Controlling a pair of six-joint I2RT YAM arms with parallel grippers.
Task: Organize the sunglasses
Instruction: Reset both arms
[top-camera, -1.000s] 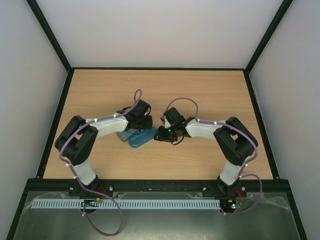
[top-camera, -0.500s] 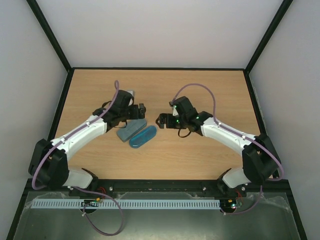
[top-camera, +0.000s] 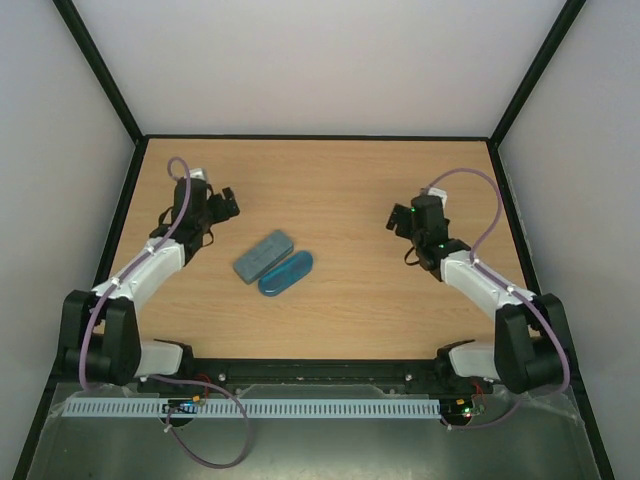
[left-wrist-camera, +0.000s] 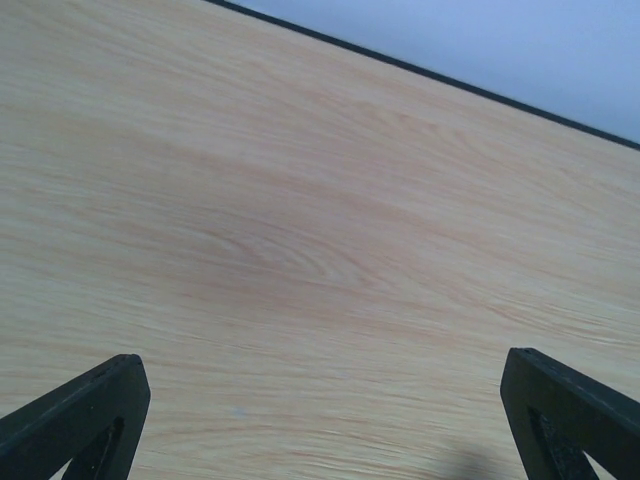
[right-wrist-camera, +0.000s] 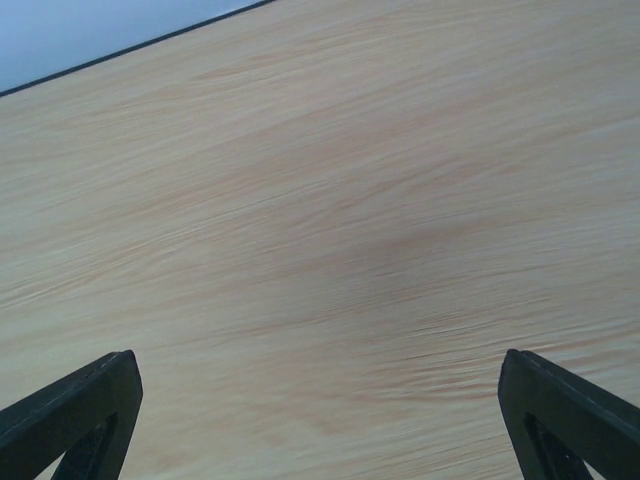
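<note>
No sunglasses show in any view. Two closed oblong cases lie side by side on the wooden table, a grey-green case (top-camera: 263, 256) and a blue case (top-camera: 286, 272). My left gripper (top-camera: 226, 204) hangs over the far left of the table, well away from the cases. It is open, and the left wrist view has only bare wood between the fingers (left-wrist-camera: 95, 410). My right gripper (top-camera: 398, 216) is over the right half, also apart from the cases. It is open too, its fingers (right-wrist-camera: 560, 410) spread wide over bare wood.
A black frame edges the wooden table (top-camera: 340, 180), with white walls at the back and sides. The far table edge (left-wrist-camera: 450, 82) shows at the top of the left wrist view. Both arm bases sit at the near edge.
Both grippers were down at the two cases a second ago. They have opened and swung outward, the left to the far left, the right to the right. The cases lie uncovered.
</note>
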